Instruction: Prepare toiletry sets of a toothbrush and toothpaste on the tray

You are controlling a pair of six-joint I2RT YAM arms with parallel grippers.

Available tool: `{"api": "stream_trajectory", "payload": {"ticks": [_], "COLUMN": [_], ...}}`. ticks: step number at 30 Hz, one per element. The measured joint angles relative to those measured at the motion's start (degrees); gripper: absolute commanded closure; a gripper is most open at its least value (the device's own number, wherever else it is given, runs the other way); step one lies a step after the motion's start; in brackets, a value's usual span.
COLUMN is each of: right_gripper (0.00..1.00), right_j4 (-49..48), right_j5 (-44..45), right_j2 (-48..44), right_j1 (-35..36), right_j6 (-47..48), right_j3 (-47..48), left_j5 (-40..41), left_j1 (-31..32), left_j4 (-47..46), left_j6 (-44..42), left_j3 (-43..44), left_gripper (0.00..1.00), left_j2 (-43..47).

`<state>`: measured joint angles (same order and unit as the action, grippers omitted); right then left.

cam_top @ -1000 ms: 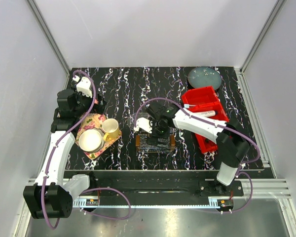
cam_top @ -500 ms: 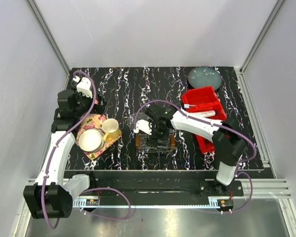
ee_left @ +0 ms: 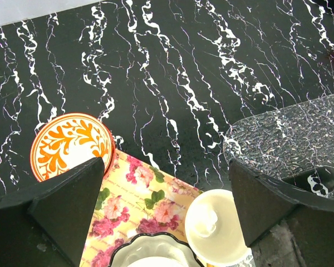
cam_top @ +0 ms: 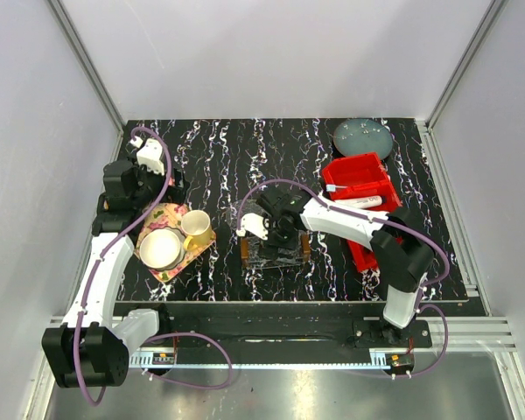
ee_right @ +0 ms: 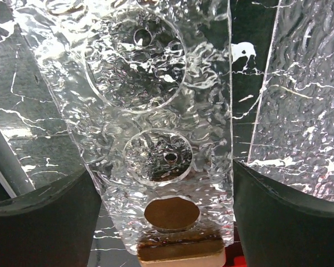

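Observation:
The clear tray (cam_top: 276, 252) with brown end handles stands mid-table. My right gripper (cam_top: 280, 229) hangs low over it, open. In the right wrist view the jaws (ee_right: 164, 222) stand wide on either side of the tray's clear strip with round holes and its brown handle (ee_right: 178, 255), and hold nothing. A white toothpaste tube (cam_top: 360, 202) and a pale toothbrush (cam_top: 337, 187) lie in the red bin (cam_top: 381, 236). My left gripper (cam_top: 144, 171) is open and empty at the far left, above the flowery tray (ee_left: 145, 194). The clear tray also shows in the left wrist view (ee_left: 289, 136).
The flowery tray (cam_top: 149, 219) holds a white bowl (cam_top: 161, 249) and a yellow cup (cam_top: 195, 225). An orange-patterned dish (ee_left: 72, 144) sits beside it. A grey round plate (cam_top: 363, 137) lies at the back right.
My right gripper has shifted slightly left and closer onto the clear tray. The left arm has barely moved.

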<state>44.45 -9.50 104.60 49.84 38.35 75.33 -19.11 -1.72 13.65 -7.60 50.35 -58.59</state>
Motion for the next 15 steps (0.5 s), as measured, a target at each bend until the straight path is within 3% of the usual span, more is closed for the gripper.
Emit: {"api": "stream_trajectory", "payload": {"ticks": [6,15], "right_gripper": [0.35,0.46], "right_j4": [-1.0,-1.2], "right_j5": [1.4,2.5], "right_j2": [0.0,-0.1], "right_j1": [0.0,0.0], "right_j6": [-0.9,-1.3], "right_j3": [0.0,0.0], "left_j5": [0.0,0.0], "left_j1": [0.0,0.0], "left_j4": [0.0,0.0], "left_j6": [0.0,0.0], "left_j3": [-0.2,-0.2], "left_gripper": [0.01,0.01], "left_j2": [0.0,0.0]}}
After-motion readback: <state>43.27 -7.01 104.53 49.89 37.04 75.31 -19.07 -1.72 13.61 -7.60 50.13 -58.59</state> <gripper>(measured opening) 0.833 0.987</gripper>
